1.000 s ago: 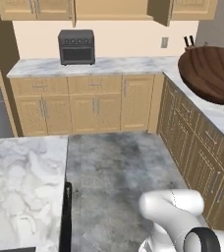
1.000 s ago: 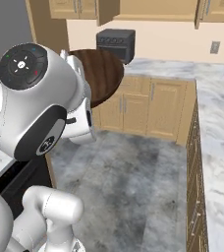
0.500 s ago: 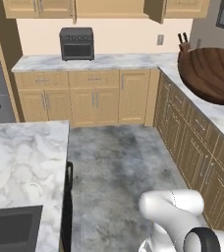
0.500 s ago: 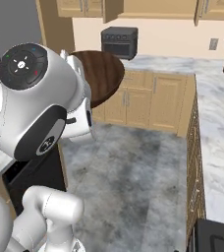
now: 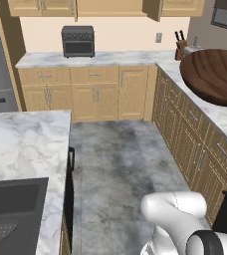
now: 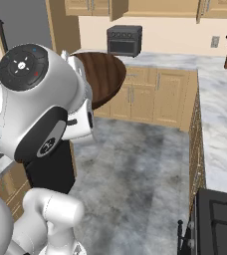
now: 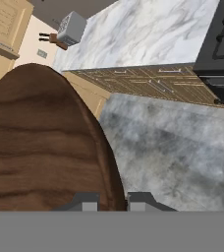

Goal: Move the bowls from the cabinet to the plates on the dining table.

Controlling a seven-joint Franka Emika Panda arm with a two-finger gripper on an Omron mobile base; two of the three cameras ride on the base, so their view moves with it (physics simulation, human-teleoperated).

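The pincer [image 7: 111, 199] grips the rim of the dark wooden bowl [image 7: 40, 142], its two fingertips [image 7: 87, 201] clenched on the edge. The bowl [image 5: 212, 74] is carried in mid-air above the grey kitchen floor [image 5: 120, 169], between the marble island surface [image 5: 21, 144] and the side counter [image 6: 220, 129].

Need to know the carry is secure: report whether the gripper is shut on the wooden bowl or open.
Shut on the wooden bowl: in the hand view the gripper has its fingertips close together at the bowl's rim, and the bowl hangs clear above the floor.
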